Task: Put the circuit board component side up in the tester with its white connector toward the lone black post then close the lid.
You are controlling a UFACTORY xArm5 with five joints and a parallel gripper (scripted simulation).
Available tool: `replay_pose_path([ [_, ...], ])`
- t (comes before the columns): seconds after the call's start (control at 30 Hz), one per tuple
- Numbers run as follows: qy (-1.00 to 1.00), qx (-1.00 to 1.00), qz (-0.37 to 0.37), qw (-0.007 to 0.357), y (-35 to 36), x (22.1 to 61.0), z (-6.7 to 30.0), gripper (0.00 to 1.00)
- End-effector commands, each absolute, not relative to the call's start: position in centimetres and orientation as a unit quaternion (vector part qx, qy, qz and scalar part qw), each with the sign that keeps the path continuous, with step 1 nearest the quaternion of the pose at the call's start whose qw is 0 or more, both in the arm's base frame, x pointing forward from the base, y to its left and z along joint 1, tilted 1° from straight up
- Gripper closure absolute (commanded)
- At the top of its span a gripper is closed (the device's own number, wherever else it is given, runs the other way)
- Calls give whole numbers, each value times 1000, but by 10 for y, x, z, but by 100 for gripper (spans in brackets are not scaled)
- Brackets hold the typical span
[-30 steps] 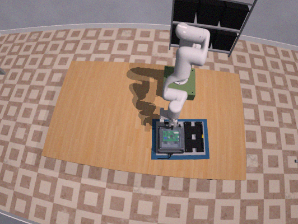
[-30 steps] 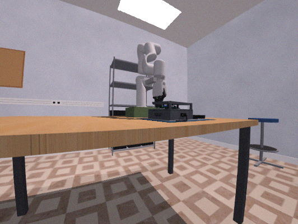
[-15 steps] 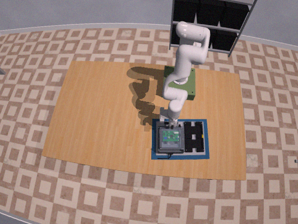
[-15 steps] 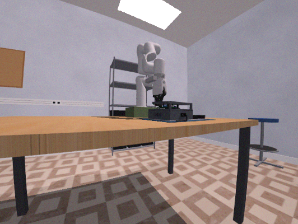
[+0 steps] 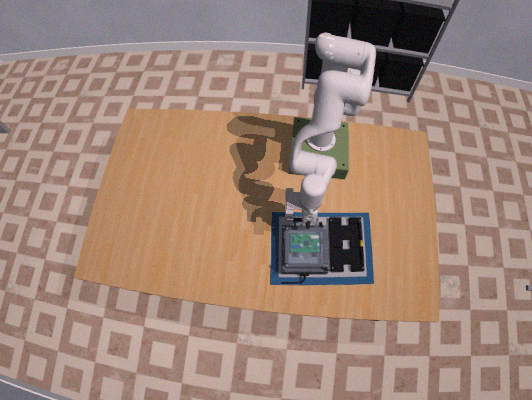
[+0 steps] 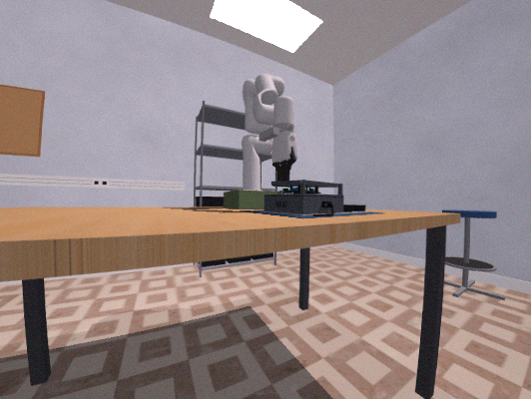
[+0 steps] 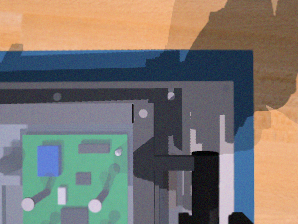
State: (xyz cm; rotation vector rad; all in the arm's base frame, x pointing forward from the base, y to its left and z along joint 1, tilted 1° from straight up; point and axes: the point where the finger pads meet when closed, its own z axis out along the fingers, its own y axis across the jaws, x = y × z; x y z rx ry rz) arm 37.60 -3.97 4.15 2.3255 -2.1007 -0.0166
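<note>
Circuit board [image 5: 305, 243] [image 6: 293, 190] [image 7: 70, 165], green: lay component side up in the grey tester [image 5: 328, 262] [image 6: 304, 204] [image 7: 143, 130], beside the black tray [image 5: 340, 257] [image 6: 355, 207]. Gripper [image 5: 308, 225] [image 6: 282, 179] [image 7: 210, 218]: at the tester's edge, fingers apparently slightly parted; whether they gripped anything could not be told.

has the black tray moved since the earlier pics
No, the black tray shows no visible shift: in the top view it keeps the same place on the blue mat.
</note>
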Motion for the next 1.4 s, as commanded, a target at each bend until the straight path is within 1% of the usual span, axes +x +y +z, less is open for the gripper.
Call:
replay_pose_path([
  [0.0, -670, 742, -5, 3, -40, 377, 47, 76],
  [0.53, -670, 742, -5, 3, -40, 377, 56, 76],
  [0.57, -670, 742, -5, 3, -40, 377, 56, 100],
  [1.37, -670, 742, -5, 3, -40, 377, 56, 100],
])
